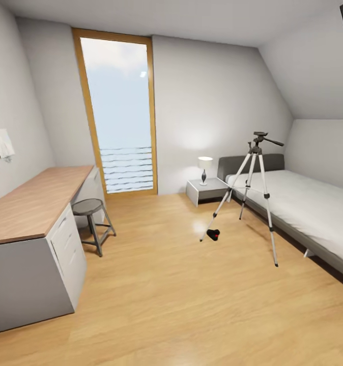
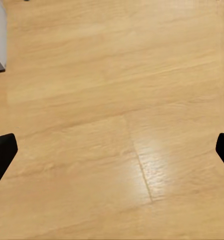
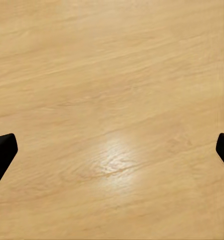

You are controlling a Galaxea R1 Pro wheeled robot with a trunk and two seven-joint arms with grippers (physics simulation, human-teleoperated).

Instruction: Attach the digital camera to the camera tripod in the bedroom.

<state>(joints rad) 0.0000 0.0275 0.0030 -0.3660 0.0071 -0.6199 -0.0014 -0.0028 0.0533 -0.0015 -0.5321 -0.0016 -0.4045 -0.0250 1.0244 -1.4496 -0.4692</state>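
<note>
The digital camera [image 1: 212,234], small and black with a red button, lies on the light wood floor of the bedroom, beside the near left foot of the camera tripod [image 1: 254,189]. The tripod stands upright on its silver legs next to the bed, with its black head and pan handle on top. My left gripper [image 2: 112,152] is open over bare floor, its black fingertips [image 2: 2,155] wide apart at the frame's sides. My right gripper [image 3: 112,152] is open too, with nothing between its fingertips [image 3: 2,152].
A long desk with a wood top [image 1: 34,203] runs along the left wall, with a round stool [image 1: 92,221] beside it. The grey bed [image 1: 304,213] lies along the right wall, and a nightstand with a lamp [image 1: 205,185] stands at its head. A tall window [image 1: 121,112] is in the left part of the far wall.
</note>
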